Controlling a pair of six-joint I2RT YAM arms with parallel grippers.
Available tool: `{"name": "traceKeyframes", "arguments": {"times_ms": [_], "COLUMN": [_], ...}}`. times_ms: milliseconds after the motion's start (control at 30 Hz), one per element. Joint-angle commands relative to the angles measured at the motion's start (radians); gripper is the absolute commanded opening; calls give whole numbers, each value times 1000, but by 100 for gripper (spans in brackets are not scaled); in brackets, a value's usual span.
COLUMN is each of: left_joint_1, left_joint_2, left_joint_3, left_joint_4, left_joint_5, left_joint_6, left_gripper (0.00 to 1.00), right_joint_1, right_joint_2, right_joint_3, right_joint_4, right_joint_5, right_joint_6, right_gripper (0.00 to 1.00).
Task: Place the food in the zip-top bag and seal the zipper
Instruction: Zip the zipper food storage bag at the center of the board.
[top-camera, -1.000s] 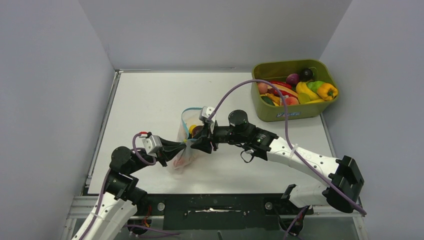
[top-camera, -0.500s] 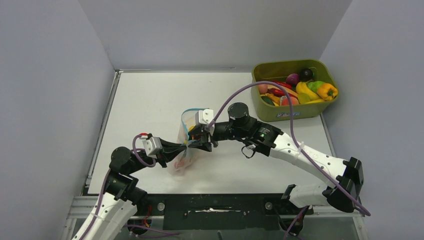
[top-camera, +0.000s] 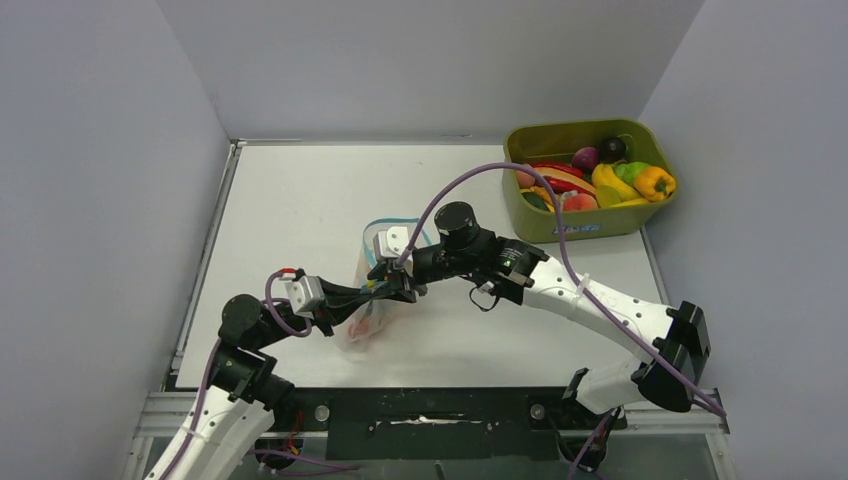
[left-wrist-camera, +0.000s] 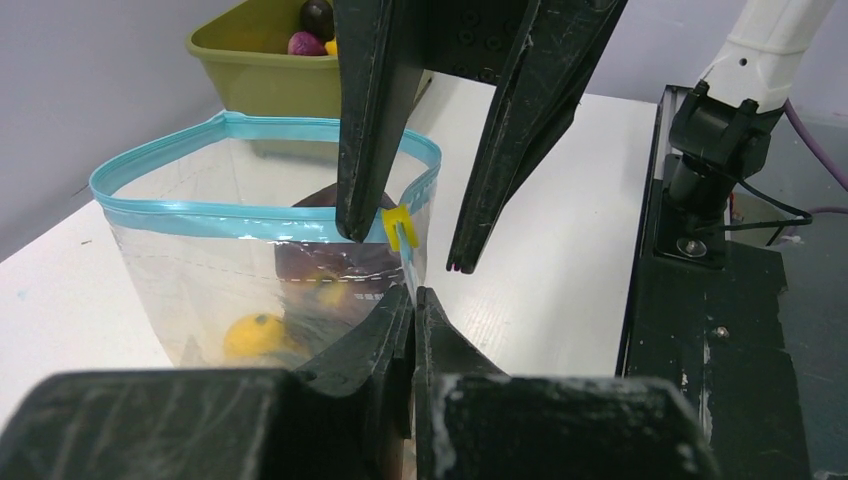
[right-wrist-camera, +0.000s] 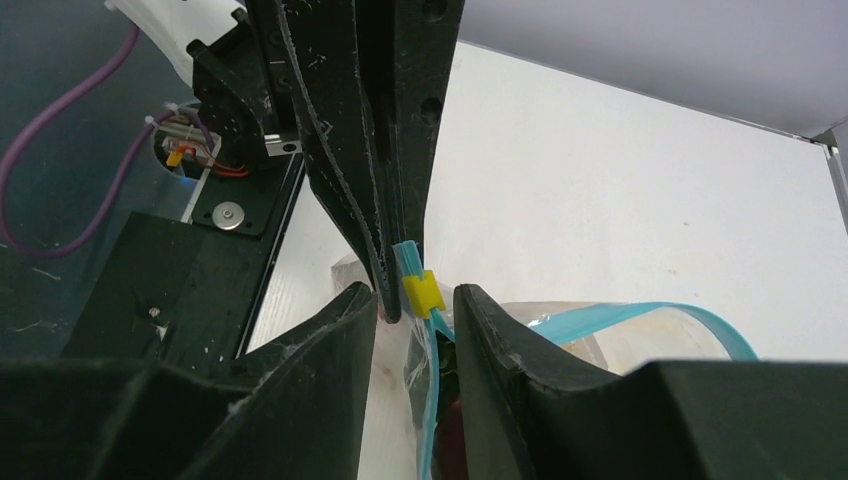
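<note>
The clear zip-top bag (top-camera: 362, 322) stands mid-table with its mouth open. Its teal zipper (left-wrist-camera: 230, 125) forms a loop, and a yellow slider (left-wrist-camera: 397, 226) sits at the near corner. My left gripper (left-wrist-camera: 413, 296) is shut on the bag's edge just below the slider; it also shows in the top view (top-camera: 372, 291). My right gripper (right-wrist-camera: 415, 300) is open, with its fingers on either side of the slider (right-wrist-camera: 422, 292), and appears in the top view (top-camera: 398, 288). Inside the bag are a dark maroon piece (left-wrist-camera: 320, 262) and a yellow piece (left-wrist-camera: 250, 335).
An olive-green tub (top-camera: 560, 228) at the back right holds several more toy fruits and vegetables (top-camera: 600, 180). The right arm's purple cable (top-camera: 480, 172) arcs over the table. Grey walls close in the table on three sides.
My right gripper has moved left along the bag's top towards the left gripper and now straddles the yellow slider. The left gripper has kept its hold on the bag.
</note>
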Motion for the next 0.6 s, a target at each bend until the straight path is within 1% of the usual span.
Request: {"name": "traceKeyframes", "arguments": {"times_ms": [0, 67, 167, 333, 467, 567], "left_joint_1": [-3, -3, -4, -3, -4, -4], "left_joint_2": [-13, -12, -10, -17, -23, -31], "left_joint_3": [7, 8, 11, 18, 32, 40], "left_joint_4": [47, 46, 50, 51, 53, 90], "left_joint_5": [25, 27, 33, 51, 64, 66], "left_joint_6": [11, 11, 11, 11, 11, -5], "left_gripper": [0, 0, 0, 0, 0, 0], "right_joint_1": [8, 8, 8, 7, -1, -21], "right_joint_2": [-4, -5, -2, 5, -16, -34], "right_joint_3": [47, 47, 47, 64, 70, 89], "right_joint_4": [0, 0, 2, -24, -55, -105], "right_joint_5": [-16, -16, -20, -20, 38, 71], "right_joint_6": [-30, -34, -38, -51, -71, -86], "right_gripper": [34, 30, 18, 5, 0, 0]}}
